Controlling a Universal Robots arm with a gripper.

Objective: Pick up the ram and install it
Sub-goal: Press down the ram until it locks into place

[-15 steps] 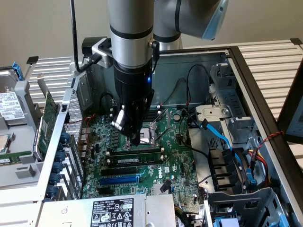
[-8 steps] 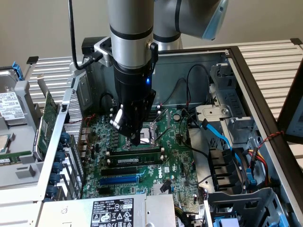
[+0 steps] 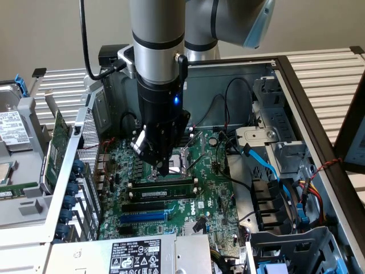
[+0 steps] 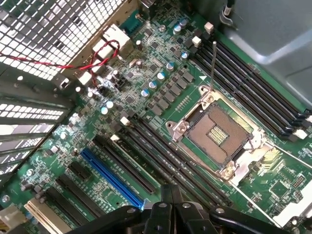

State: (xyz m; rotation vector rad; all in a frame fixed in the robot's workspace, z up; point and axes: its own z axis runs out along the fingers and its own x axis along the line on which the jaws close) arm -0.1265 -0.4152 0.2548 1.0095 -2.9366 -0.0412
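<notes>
Beige wall stands behind an open computer case (image 3: 319,114) that lies on a slatted metal surface (image 3: 331,68). Inside it, the ram (image 3: 162,193) lies flat along a slot of the green motherboard (image 3: 211,188), a narrow green stick with a small white label, parallel to the black slots and to the blue slot (image 3: 145,217) near it. Above the ram hangs the gripper (image 3: 163,169), its jaws pressed together with nothing between them; the tip is a clear gap above the stick, not touching it. From the wrist view the gripper (image 4: 168,204) is over the dark slots beside the empty CPU socket (image 4: 219,136). 1 red wire (image 4: 73,66) crosses the perforated wall.
</notes>
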